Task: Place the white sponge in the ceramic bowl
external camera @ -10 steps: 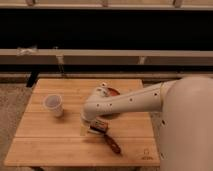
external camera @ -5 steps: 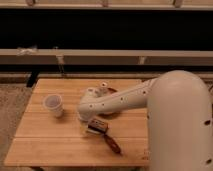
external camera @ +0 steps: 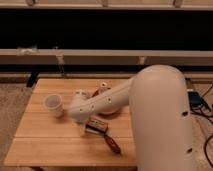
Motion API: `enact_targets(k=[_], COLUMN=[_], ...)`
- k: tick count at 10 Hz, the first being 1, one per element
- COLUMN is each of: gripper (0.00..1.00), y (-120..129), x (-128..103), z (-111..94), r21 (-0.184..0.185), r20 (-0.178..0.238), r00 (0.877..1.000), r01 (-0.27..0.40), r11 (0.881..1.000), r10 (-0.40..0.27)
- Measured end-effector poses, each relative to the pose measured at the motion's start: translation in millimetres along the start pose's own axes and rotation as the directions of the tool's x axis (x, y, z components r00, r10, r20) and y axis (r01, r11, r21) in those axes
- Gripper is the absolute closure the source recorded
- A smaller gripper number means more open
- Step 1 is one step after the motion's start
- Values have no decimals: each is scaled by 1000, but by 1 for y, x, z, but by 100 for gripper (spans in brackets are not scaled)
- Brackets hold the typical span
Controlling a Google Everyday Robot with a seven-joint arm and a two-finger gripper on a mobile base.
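My white arm reaches in from the right, and its gripper (external camera: 81, 116) is low over the wooden table (external camera: 40, 145), between the plastic cup and a brown packet. The orange-red ceramic bowl (external camera: 96, 93) sits behind the forearm, which hides most of it, so only a strip of its rim shows. A small white thing (external camera: 104, 86) sits at the bowl's far edge. I cannot tell whether it is the white sponge. A pale bit shows just under the gripper, next to the packet.
A pale translucent plastic cup (external camera: 53, 104) stands upright on the left of the table. A brown packet (external camera: 97, 125) and a red-handled tool (external camera: 113, 144) lie near the front. A railing and a dark wall run behind the table. Cables lie on the floor at the right.
The arm's bulky upper part has swung further into the right of the view. The gripper end has moved a little left and down, from over the packet toward the cup.
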Motion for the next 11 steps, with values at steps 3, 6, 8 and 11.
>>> enact_targets(k=[3, 6, 8, 11], gripper=[20, 21, 38, 67], y=[-7, -12, -12, -12], x=[10, 22, 26, 27], z=[2, 3, 3, 1], r21=[19, 24, 22, 21], r20=[-52, -87, -99, -99], r00=[999, 996, 995, 995], r01=[16, 23, 30, 33], r11=[1000, 999, 999, 999], r10=[-15, -21, -28, -30])
